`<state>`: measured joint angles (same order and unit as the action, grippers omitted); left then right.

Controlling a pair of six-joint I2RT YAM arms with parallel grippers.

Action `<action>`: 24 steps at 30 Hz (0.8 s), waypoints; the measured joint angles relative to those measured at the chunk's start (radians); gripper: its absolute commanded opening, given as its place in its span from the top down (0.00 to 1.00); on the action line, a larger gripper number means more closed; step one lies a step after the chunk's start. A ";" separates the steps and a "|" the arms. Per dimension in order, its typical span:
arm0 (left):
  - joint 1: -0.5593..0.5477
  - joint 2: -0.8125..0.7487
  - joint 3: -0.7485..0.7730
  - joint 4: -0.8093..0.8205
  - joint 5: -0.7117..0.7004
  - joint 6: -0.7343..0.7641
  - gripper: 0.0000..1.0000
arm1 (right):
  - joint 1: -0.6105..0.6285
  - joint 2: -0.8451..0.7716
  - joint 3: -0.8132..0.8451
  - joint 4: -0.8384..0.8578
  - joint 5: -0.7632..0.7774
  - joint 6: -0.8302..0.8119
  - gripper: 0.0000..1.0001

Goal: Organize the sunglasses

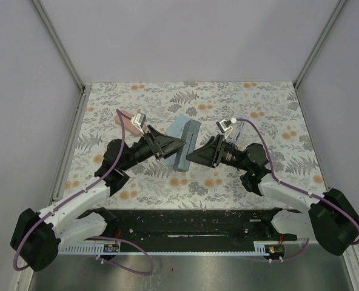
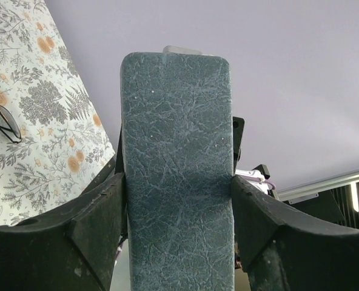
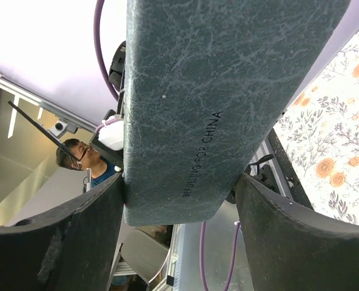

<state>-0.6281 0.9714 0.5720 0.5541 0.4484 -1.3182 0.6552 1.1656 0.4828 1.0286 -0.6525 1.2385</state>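
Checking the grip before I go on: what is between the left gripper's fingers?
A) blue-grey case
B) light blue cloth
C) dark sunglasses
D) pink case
A: the left wrist view shows the blue-grey case wedged in the left gripper, both fingers touching its sides.

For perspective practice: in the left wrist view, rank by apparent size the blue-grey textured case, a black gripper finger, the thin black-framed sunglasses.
1. blue-grey case
2. gripper finger
3. sunglasses, farther away and cropped, so only apparently smallest.

Your left gripper (image 1: 177,147) and right gripper (image 1: 198,154) meet on the blue-grey case (image 1: 187,142) at centre. A pink case (image 1: 124,120) lies at ten o'clock.
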 measured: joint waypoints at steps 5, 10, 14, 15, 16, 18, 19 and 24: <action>0.001 0.008 -0.010 0.024 0.000 -0.004 0.69 | -0.001 0.000 0.002 -0.013 -0.003 -0.004 0.44; 0.000 0.011 -0.011 -0.001 -0.007 0.013 0.69 | -0.001 -0.039 0.023 -0.151 0.003 -0.046 0.45; 0.000 -0.011 0.000 -0.100 -0.047 0.094 0.69 | -0.001 -0.109 0.054 -0.396 0.050 -0.130 0.47; 0.000 -0.016 0.005 -0.129 -0.063 0.117 0.69 | -0.001 -0.122 0.065 -0.459 0.066 -0.151 0.49; -0.001 -0.019 0.009 -0.151 -0.075 0.134 0.69 | -0.001 -0.133 0.079 -0.517 0.081 -0.171 0.49; -0.009 -0.021 0.020 -0.198 -0.111 0.175 0.69 | -0.001 -0.140 0.104 -0.616 0.108 -0.205 0.50; -0.016 -0.020 0.026 -0.222 -0.134 0.197 0.69 | -0.001 -0.140 0.113 -0.651 0.117 -0.217 0.50; -0.074 0.015 0.060 -0.334 -0.281 0.312 0.70 | -0.002 -0.120 0.150 -0.826 0.169 -0.265 0.51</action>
<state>-0.7025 0.9863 0.6323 0.2199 0.1677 -1.0061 0.6529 1.0454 0.6323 0.2031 -0.4835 0.9737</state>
